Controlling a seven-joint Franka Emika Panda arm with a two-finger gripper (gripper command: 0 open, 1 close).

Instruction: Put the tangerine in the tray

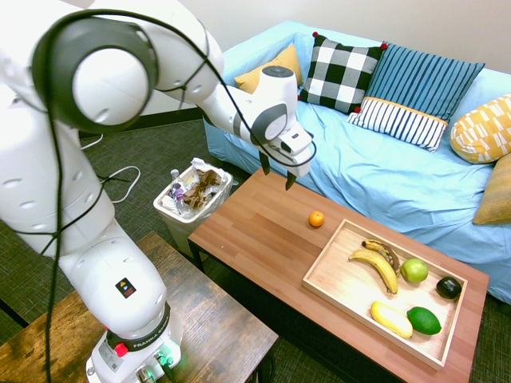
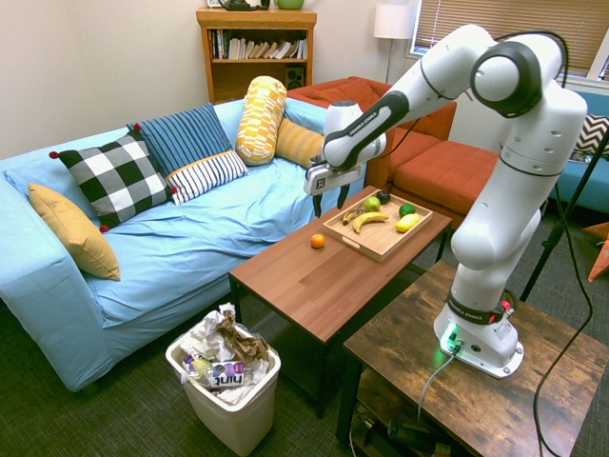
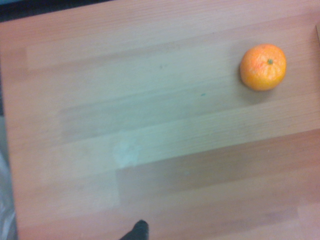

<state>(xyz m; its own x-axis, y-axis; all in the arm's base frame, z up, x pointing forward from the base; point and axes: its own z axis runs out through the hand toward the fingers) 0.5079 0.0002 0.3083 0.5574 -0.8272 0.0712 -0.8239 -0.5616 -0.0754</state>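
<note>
Gripper hangs empty above the table, fingers apart.
You have the tangerine on bare wood just beside the tray, outside its rim; fruit lies in the tray.

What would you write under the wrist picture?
A tangerine sits alone on the reddish-brown table, waiting for pickup.
</note>
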